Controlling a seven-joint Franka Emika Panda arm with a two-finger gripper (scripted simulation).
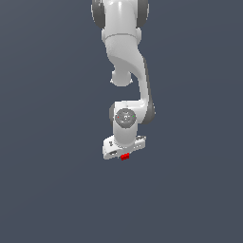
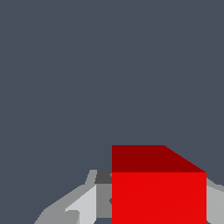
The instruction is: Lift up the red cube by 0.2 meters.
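The red cube is small and plain, and it sits right under the white hand of my gripper in the exterior view. In the wrist view the red cube fills the space between the two grey fingers, which press against its two sides. The gripper is shut on the cube. The floor is one even grey, so I cannot tell how far the cube is above it.
The white arm comes down from the top middle of the exterior view. A plain dark grey-blue surface lies all around; no other object shows.
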